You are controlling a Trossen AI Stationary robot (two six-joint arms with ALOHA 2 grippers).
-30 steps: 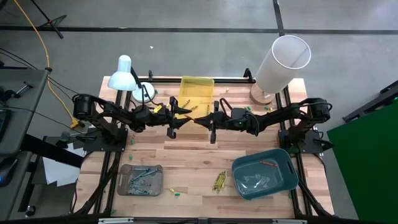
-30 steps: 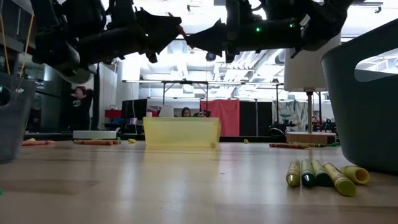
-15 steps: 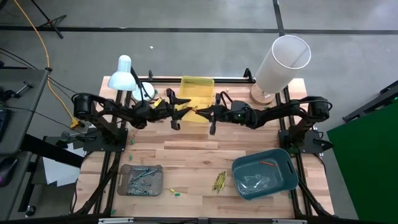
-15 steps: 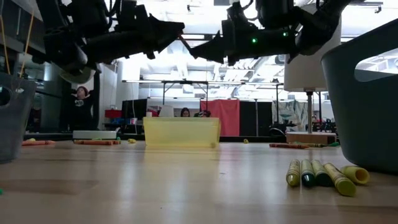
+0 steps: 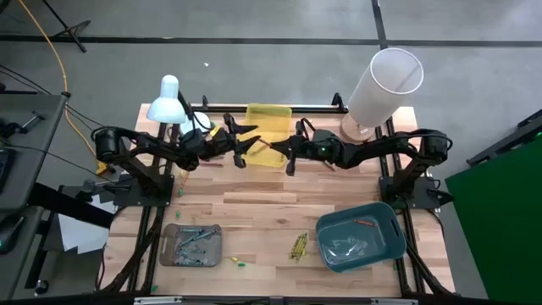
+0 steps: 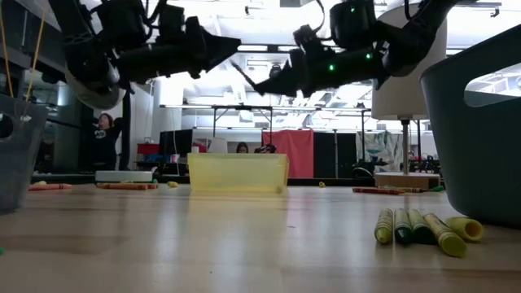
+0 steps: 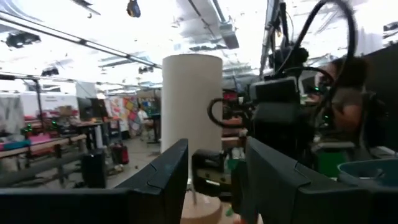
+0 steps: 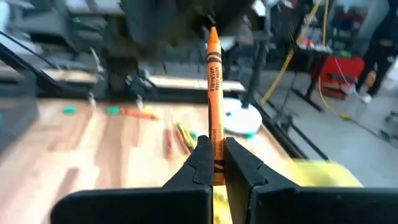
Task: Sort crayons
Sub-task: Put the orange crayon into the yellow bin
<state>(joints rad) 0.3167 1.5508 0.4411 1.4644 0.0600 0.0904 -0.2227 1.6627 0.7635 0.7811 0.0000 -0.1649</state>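
The step in hand looks like a carry: the right gripper (image 8: 212,158) is clenched on 1 orange crayon (image 8: 213,74), which stands up between its fingers, and it hangs in the air over the yellow tray (image 5: 269,119). The left gripper (image 5: 240,144) hovers at the tray's edge on the left arm's side, jaws spread and holding nothing, tip to tip with the right one.

Whether this is a hand-over to the left gripper or a drop into the yellow tray cannot be told. Either way, the next move probably calls for a small, careful shift: the crayon is thin and held only by its lower end, so it could swing or slip if the fingers loosen before it is over its target.

Containers, placed from the yellow tray:
- The yellow tray sits at the far edge of the worktop (image 5: 254,207); it seems to hold a few small crayons, too small to count.
- The grey tray (image 5: 192,245) lies well toward the near edge on the left arm's side, with several pale sticks inside.
- The teal tray (image 5: 361,237) lies well toward the near edge on the right arm's side, with 1 orange crayon near its far wall.

A cluster of yellow-green crayons (image 6: 419,227) lies on the worktop just beside the teal tray; more loose crayons lie near the yellow tray.
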